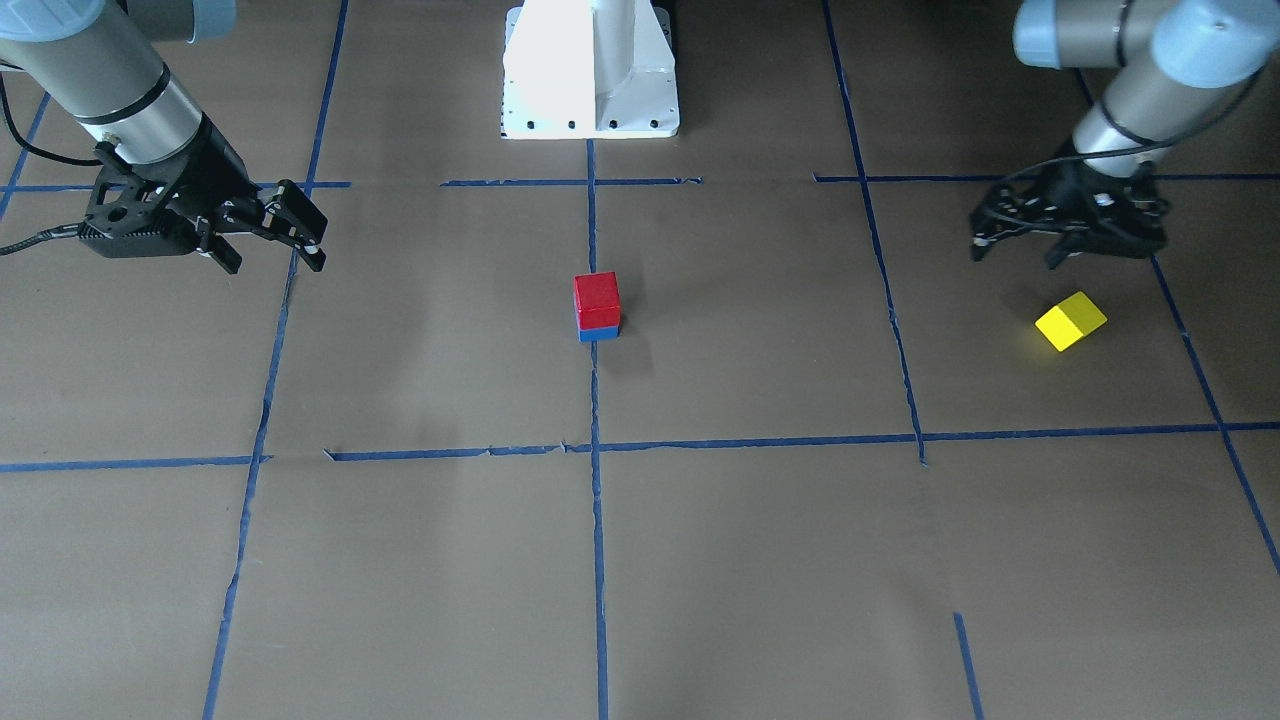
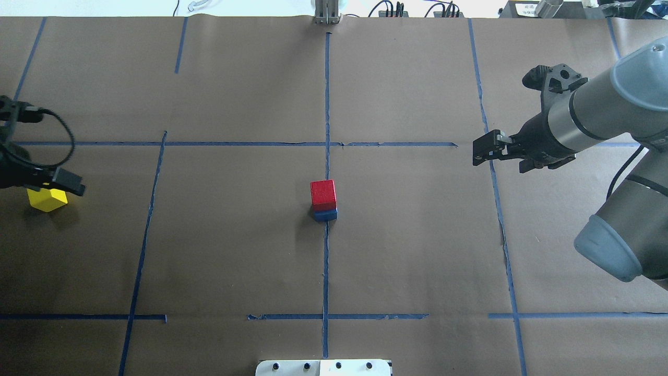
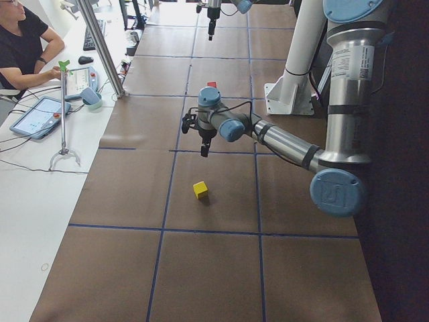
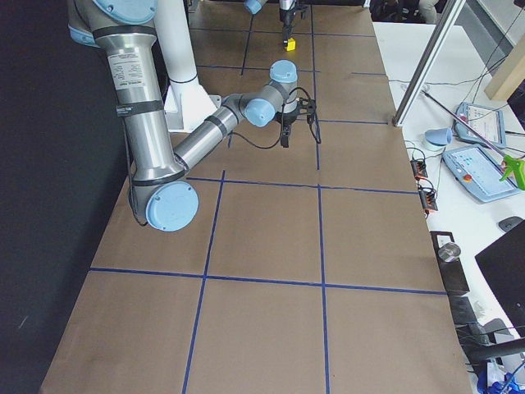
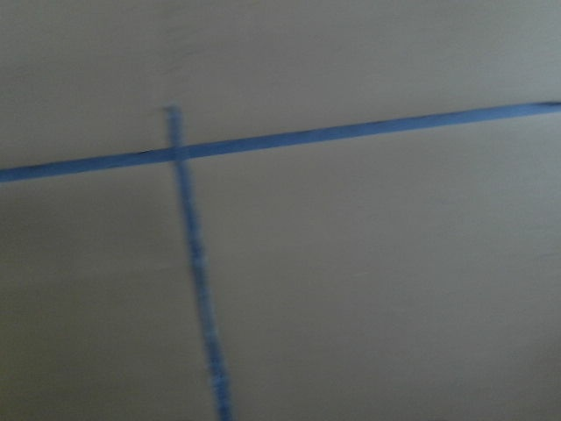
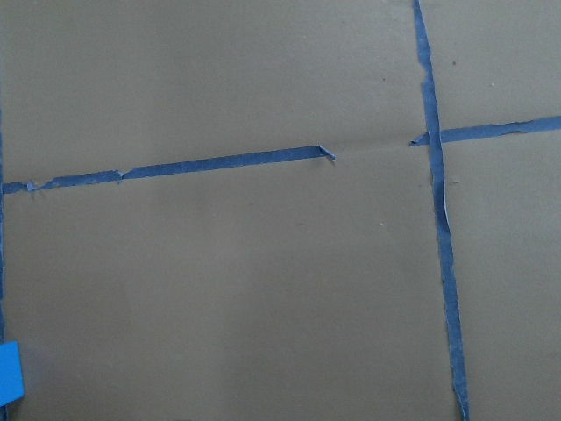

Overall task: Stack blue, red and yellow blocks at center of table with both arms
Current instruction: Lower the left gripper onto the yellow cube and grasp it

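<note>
The left gripper (image 1: 1018, 256) hangs above the counter (image 1: 760, 560) with its fingers spread apart, holding nothing. The yellow block (image 1: 1070, 321) lies near it on the operators' side, untouched and turned skew to the blue tape lines (image 1: 597, 520). The right gripper (image 1: 275, 262) hovers over the opposite end, jaws likewise apart and empty. Between the two, on the centre tape line, the red block (image 1: 597, 296) sits on the blue block (image 1: 598, 334). Brown paper and tape stretch between the yellow block and this stack. The white robot base (image 1: 590, 70) stands behind the stack, well apart
</note>
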